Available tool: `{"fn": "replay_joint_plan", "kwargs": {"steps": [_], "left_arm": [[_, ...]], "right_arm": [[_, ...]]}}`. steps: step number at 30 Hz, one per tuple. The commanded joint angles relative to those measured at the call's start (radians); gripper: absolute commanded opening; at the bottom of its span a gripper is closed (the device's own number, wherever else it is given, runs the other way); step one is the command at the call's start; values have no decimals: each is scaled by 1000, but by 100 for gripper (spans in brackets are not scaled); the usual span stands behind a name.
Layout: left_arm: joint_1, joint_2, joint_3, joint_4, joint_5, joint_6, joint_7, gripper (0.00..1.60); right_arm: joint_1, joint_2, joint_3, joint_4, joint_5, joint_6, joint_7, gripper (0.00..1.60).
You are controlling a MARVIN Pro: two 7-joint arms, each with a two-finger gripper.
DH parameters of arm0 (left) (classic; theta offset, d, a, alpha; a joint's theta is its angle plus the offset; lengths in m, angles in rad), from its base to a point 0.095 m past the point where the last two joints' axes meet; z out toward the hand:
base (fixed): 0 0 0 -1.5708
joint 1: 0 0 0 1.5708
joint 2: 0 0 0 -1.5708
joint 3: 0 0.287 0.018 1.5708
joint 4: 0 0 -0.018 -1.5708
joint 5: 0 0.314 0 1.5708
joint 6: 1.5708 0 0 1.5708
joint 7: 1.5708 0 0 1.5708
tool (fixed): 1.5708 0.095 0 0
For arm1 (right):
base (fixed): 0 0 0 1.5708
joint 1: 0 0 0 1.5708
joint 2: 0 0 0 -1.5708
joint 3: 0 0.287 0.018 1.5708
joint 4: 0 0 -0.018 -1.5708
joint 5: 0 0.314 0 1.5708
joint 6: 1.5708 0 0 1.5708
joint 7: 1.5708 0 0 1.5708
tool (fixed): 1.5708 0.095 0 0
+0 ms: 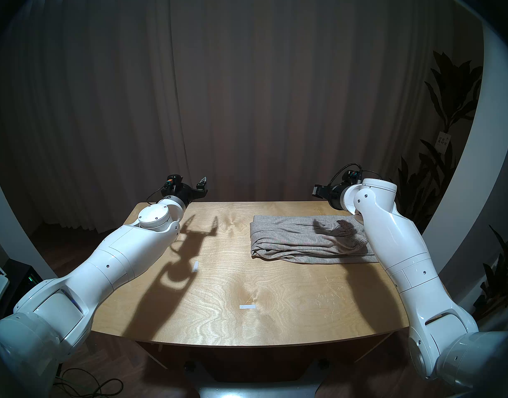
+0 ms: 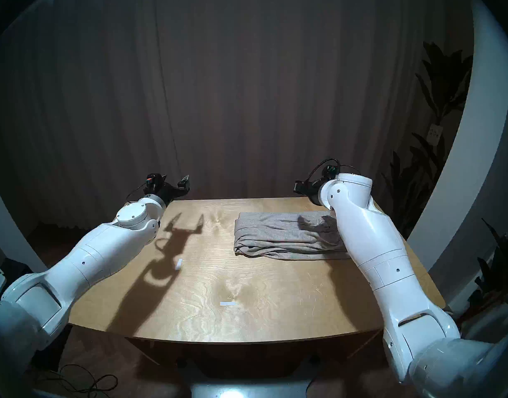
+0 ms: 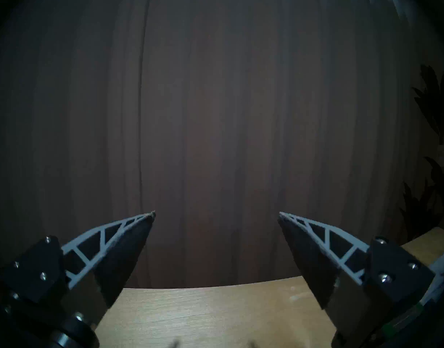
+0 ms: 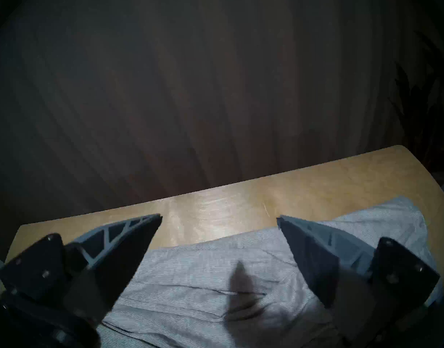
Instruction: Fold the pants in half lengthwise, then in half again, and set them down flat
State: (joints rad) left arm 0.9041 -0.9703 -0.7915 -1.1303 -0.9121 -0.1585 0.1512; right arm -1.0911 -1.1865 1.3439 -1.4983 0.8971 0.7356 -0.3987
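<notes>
The light grey pants [image 1: 293, 241] [image 2: 275, 235] lie folded into a flat rectangular bundle on the back right of the wooden table [image 1: 247, 276]. Their gathered waistband end [image 1: 349, 233] is partly hidden behind my right arm. My right gripper [image 1: 316, 191] [image 2: 297, 186] hovers open and empty above the bundle's far right part; in the right wrist view the pants [image 4: 203, 277] lie below the spread right gripper [image 4: 219, 218]. My left gripper [image 1: 202, 186] [image 2: 185, 183] hangs open over the table's far left corner, well clear of the pants, and the left gripper [image 3: 216, 214] holds nothing.
Two small white tape marks [image 1: 195, 266] [image 1: 247, 307] lie on the table. A dark curtain [image 1: 247, 101] hangs behind the far edge. A potted plant [image 1: 448, 124] stands at the right. Both arms cast shadows on the tabletop.
</notes>
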Motion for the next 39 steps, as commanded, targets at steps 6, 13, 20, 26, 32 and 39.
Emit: {"fn": "replay_joint_plan", "kwargs": {"steps": [6,13,20,26,32,39], "left_arm": [[13,32,-7,-59,-23,-4,-45,160],[26,45,-11,-74,-47,-2,-62,160],[41,63,-16,-83,-71,-1,-76,160],[49,76,-20,-91,-90,-2,-86,160],[59,89,-30,-101,-117,-6,-93,160],[70,99,-40,-116,-146,-10,-101,160]], "right_arm": [[46,35,-33,-18,-73,-83,36,160],[42,52,-70,-18,-121,-133,60,160],[45,68,-104,-15,-168,-192,86,160],[51,83,-128,-13,-208,-244,106,160],[50,111,-148,1,-256,-312,132,160],[45,136,-144,27,-284,-396,162,160]]}}
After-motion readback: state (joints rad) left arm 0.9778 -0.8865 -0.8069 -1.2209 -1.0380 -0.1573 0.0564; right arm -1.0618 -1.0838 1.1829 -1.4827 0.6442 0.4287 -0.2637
